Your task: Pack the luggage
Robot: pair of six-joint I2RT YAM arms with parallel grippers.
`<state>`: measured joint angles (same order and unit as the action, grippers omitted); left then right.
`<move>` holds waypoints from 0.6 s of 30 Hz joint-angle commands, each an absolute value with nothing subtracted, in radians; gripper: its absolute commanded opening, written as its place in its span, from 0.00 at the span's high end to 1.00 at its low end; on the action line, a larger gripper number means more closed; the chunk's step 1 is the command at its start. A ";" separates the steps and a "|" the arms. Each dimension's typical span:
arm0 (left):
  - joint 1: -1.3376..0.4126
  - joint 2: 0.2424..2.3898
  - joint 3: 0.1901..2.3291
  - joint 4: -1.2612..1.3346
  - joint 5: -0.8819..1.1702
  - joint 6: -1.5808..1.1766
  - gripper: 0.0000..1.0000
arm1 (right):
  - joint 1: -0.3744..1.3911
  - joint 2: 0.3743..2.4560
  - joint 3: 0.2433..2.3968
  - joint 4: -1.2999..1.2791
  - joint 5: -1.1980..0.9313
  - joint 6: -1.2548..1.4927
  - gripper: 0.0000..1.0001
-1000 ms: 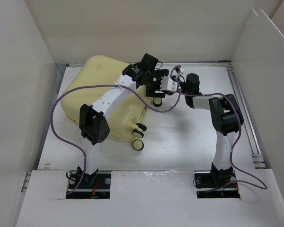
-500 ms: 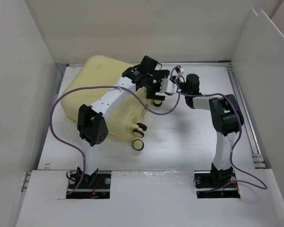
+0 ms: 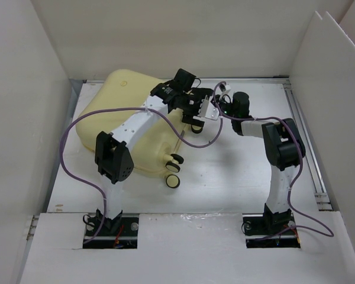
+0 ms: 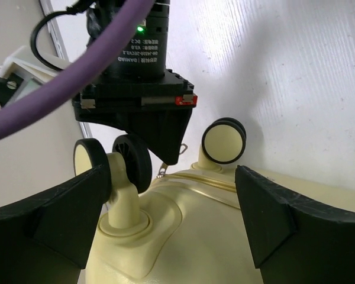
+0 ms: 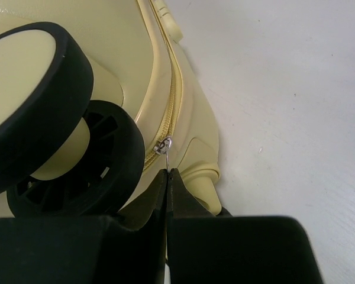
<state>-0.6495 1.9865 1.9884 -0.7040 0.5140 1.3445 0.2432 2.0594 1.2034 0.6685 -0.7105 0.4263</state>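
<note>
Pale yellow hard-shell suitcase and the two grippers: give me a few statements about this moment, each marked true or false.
1. The pale yellow hard-shell suitcase lies with its lid down on the white table. True.
2. The left gripper is clamped on a wheel. False: its jaws stand wide open above the shell, holding nothing.
3. The right gripper pinches the small metal zipper pull. True.
4. The black-and-cream wheels point toward the left wall. False: they face the right arm's side.

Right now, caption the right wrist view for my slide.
Right claw shut on the zipper pull of the luggage, beside a black-and-cream wheel.
</note>
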 commanded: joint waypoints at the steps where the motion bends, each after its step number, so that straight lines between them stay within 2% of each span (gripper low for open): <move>1: -0.637 1.921 1.987 -0.663 0.566 1.364 0.13 | 0.238 2.034 1.218 0.600 -0.653 0.403 1.00; 10: -0.618 1.937 1.873 -0.362 0.454 1.280 0.09 | 0.238 2.034 1.218 0.581 -0.653 0.394 1.00; 18: -0.597 2.054 1.917 -0.336 0.353 1.262 0.09 | 0.238 2.034 1.227 0.581 -0.653 0.394 1.00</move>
<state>-0.6140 2.0037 1.8866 -0.3702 0.4225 1.2587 0.2432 2.0556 1.2106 0.6430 -0.7097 0.4259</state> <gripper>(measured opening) 0.906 0.010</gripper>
